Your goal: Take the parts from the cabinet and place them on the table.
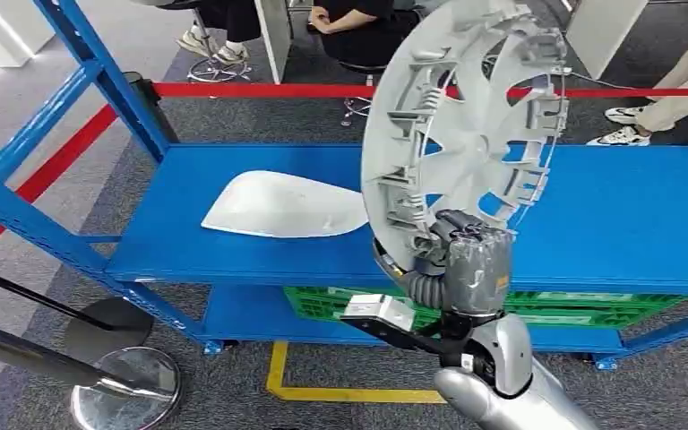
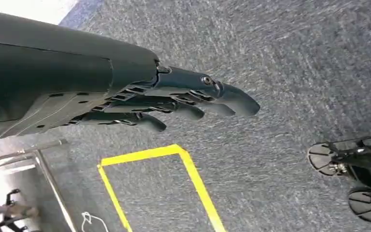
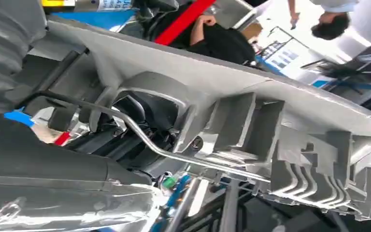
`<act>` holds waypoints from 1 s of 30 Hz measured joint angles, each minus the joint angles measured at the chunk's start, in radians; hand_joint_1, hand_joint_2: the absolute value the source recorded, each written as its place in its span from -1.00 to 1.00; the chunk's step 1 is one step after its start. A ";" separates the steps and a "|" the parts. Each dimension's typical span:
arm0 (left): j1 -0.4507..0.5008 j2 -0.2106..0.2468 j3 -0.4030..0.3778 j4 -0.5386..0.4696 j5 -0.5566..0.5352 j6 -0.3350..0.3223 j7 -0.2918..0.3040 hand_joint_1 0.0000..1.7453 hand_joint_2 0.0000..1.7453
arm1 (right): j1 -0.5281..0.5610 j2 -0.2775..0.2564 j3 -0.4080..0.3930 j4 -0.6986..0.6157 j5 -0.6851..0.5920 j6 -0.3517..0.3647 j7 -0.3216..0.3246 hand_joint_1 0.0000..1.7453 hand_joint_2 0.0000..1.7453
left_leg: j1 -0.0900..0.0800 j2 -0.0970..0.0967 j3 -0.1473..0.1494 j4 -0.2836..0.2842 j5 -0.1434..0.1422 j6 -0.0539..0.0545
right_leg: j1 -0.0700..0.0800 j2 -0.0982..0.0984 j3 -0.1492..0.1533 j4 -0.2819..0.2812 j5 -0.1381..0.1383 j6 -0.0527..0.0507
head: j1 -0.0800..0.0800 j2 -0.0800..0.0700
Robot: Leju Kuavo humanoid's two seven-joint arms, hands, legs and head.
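The right robot hand (image 1: pixel 466 260) grips the grey wheel cover (image 1: pixel 466 134) by its lower rim, upright above the blue shelf (image 1: pixel 636 224); a white panel (image 1: pixel 282 206) lies there. Held so low, it could tip and slip. At the left wrist, the left robot hand (image 2: pixel 174 101) hangs over carpet, fingers loosely apart, holding nothing. The right wrist adds the cover's ribbed back (image 3: pixel 251 130) and wire ring.
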 joint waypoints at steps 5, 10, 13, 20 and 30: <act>0.002 0.000 0.007 0.000 0.020 0.002 0.000 -1.00 1.00 | 0.016 0.000 -0.048 -0.029 0.017 -0.007 0.003 0.88 1.00 | -0.005 -0.001 0.119 -0.245 0.083 0.021 | 0.007 0.003 -0.010 0.005 0.007 0.016 | 0.001 0.000; 0.007 -0.002 0.015 0.001 0.033 0.005 0.001 -1.00 1.00 | 0.034 0.000 -0.087 -0.047 0.031 -0.007 0.003 0.88 1.00 | -0.002 0.003 0.109 -0.258 0.104 0.051 | 0.003 0.001 -0.049 0.082 -0.067 0.038 | 0.008 0.000; 0.003 -0.030 0.015 -0.010 0.040 0.096 -0.074 -1.00 1.00 | 0.058 -0.001 -0.116 -0.058 0.029 -0.007 -0.027 0.88 1.00 | -0.007 0.007 0.096 -0.257 0.113 0.061 | 0.002 0.001 -0.122 0.295 -0.168 0.044 | 0.008 0.000; -0.071 -0.198 0.015 -0.097 0.028 0.704 -0.292 -1.00 1.00 | 0.223 -0.007 -0.245 -0.179 0.031 -0.008 -0.156 0.88 1.00 | -0.017 -0.004 0.078 -0.247 0.131 0.045 | 0.009 -0.002 0.076 -0.013 -0.050 0.035 | 0.006 0.000; -0.078 -0.249 0.014 -0.130 0.024 0.654 -0.308 -1.00 1.00 | 0.278 -0.008 -0.289 -0.206 0.051 -0.011 -0.140 0.88 1.00 | -0.007 -0.001 0.009 0.024 -0.028 0.006 | 0.002 -0.002 0.015 -0.014 -0.002 -0.002 | -0.001 0.000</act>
